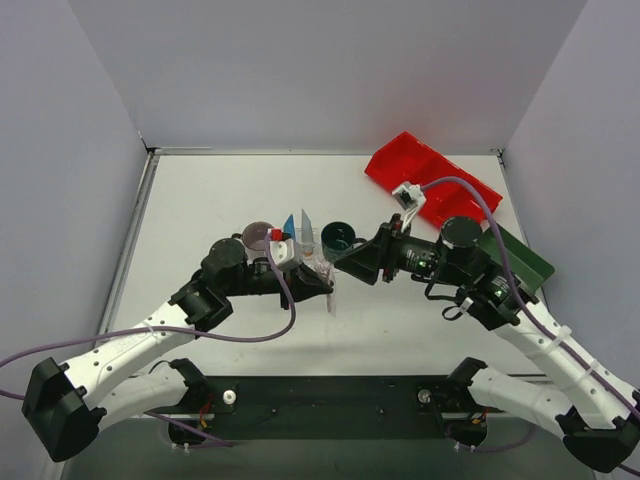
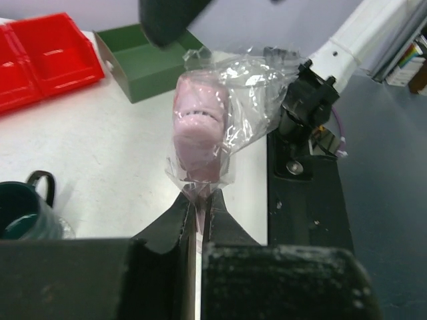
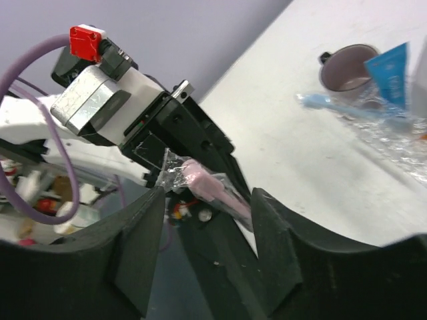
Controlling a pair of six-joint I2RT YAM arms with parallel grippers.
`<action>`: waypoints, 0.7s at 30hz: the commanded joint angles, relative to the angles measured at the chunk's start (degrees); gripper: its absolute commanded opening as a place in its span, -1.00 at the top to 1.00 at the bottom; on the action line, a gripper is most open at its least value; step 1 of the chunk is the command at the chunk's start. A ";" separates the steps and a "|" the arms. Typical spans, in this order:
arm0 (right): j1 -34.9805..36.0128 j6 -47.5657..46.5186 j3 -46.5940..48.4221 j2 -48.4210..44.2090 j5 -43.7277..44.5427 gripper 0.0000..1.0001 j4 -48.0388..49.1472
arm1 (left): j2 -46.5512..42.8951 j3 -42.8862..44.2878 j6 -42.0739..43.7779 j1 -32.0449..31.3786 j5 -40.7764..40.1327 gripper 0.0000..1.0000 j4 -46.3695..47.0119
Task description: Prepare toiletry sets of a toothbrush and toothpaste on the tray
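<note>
A pink toothbrush (image 2: 199, 133) in crinkled clear wrapping sticks up from my left gripper (image 2: 200, 200), which is shut on its lower end. My right gripper (image 3: 208, 200) is open, its fingers standing above that same toothbrush (image 3: 212, 185) without touching it. In the top view the two grippers meet at mid-table, left (image 1: 325, 287) and right (image 1: 345, 262). Behind them, a blue tube (image 3: 388, 70) and a pale blue wrapped toothbrush (image 3: 347, 108) lie at the clear glittery tray (image 3: 400, 150). A white tube (image 1: 307, 224) stands beside the blue one (image 1: 289, 225).
A mauve cup (image 1: 258, 235) and a dark green mug (image 1: 337, 238) stand just behind the grippers. The red compartmented bin (image 1: 430, 172) sits at the back right, and the dark green rectangular tray (image 1: 520, 255) lies under the right arm.
</note>
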 commanded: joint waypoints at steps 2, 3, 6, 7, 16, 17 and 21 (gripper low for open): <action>-1.13 -16.61 10.78 -4.26 2.95 -0.22 -20.43 | 2.08 4.96 5.32 -2.83 5.99 1.00 -7.26; -1.13 -17.96 12.19 -4.17 2.69 -0.26 -25.24 | 2.61 5.49 6.97 -3.18 7.91 1.00 -9.53; -0.95 -22.09 16.50 -3.47 0.58 -0.31 -32.22 | 4.81 7.34 7.43 -3.54 11.00 1.00 -11.83; -0.51 -22.71 16.94 -3.21 -1.34 -0.32 -33.10 | 5.60 7.60 7.17 -3.63 12.92 1.00 -12.02; 5.37 -26.23 14.22 1.00 -0.13 -0.22 -34.08 | 8.15 8.57 6.55 -3.63 17.51 1.00 -12.55; 6.07 -26.49 14.22 1.53 0.30 -0.21 -33.73 | 8.07 8.66 6.55 -3.71 17.42 1.00 -12.63; 9.32 -27.90 14.66 3.47 4.25 -0.24 -33.46 | 8.07 8.57 6.64 -3.89 17.42 1.00 -12.63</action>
